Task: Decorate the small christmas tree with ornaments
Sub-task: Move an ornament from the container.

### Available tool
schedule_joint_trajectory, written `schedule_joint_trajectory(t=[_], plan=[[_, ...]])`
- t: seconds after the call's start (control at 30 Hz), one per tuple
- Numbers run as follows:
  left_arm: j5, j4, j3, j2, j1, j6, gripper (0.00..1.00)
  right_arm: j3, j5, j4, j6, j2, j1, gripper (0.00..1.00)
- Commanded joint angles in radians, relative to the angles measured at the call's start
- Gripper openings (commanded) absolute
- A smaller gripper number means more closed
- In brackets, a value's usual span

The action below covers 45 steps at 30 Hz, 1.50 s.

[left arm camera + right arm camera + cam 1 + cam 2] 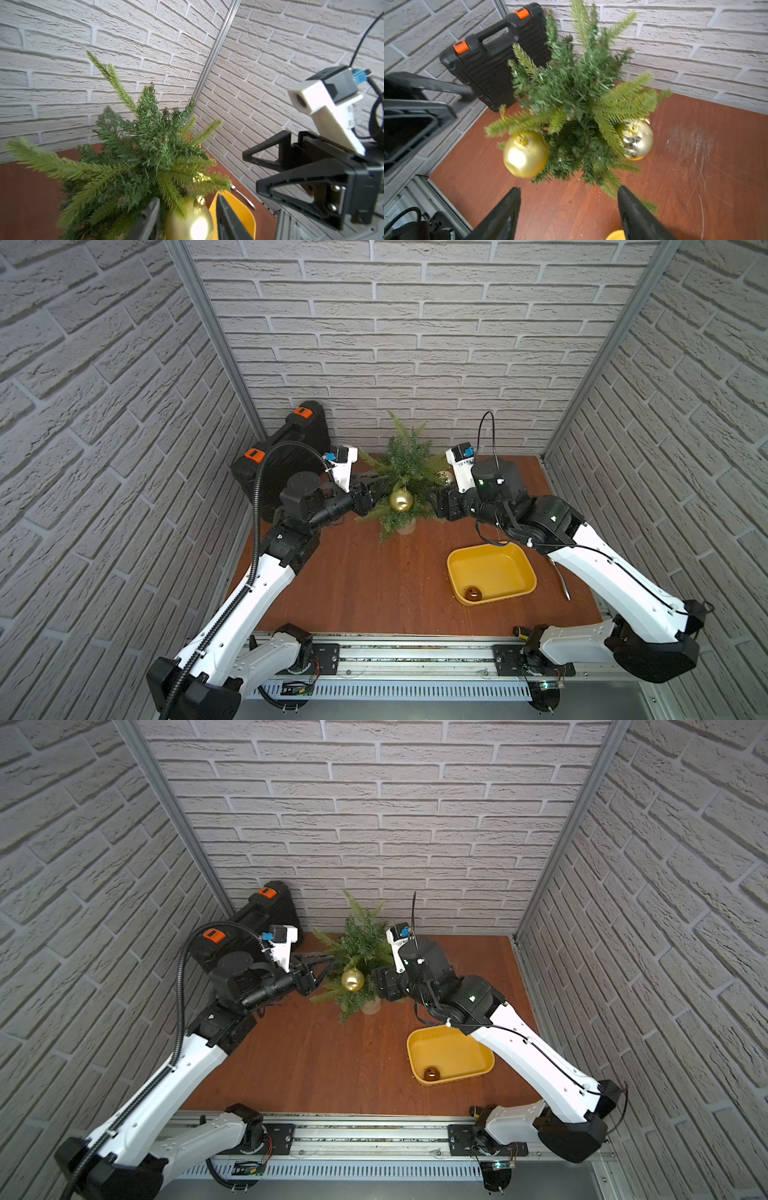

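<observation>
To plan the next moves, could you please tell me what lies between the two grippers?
The small tree stands between the left gripper and right gripper, a gold bauble hanging on its near side; both top views show this.

Bright, even light, soft shadows. Glare flares on the gold bauble (199,227). Brick walls (83,448) bow at the edges.

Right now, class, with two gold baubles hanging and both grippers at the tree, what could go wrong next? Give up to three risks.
The left gripper, jaws open, flanks the matte gold bauble; pulling back could snag it or its branch and unhook it.
The right gripper sits open close to low branches of the small christmas tree; a sweep could shake off the shiny gold bauble.
The bronze bauble in the yellow tray may roll when grasped.
</observation>
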Motion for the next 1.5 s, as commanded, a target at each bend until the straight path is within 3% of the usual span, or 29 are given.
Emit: schedule_joint_trajectory(t=[0.0, 0.17, 0.53, 0.83, 1.47], plan=[[-0.085, -0.074, -0.032, -0.060, 0.007, 0.085, 0.50, -0.080, 0.082, -0.074, 0.041, -0.074, -0.009, 0.75], [-0.159, -0.191, -0.066, -0.124, 0.012, 0.165, 0.53, -0.251, 0.148, -0.201, 0.145, -0.173, -0.044, 0.73], [-0.283, -0.415, -0.084, -0.176, 0.031, 0.360, 0.58, -0.563, -0.045, -0.396, 0.299, -0.247, -0.094, 0.70], [-0.303, -0.438, -0.120, -0.210, 0.034, 0.381, 0.59, -0.688, -0.188, -0.335, 0.300, -0.099, -0.093, 0.68], [-0.294, -0.434, -0.123, -0.220, 0.042, 0.378, 0.60, -0.745, -0.213, -0.152, 0.246, 0.166, -0.135, 0.62]])
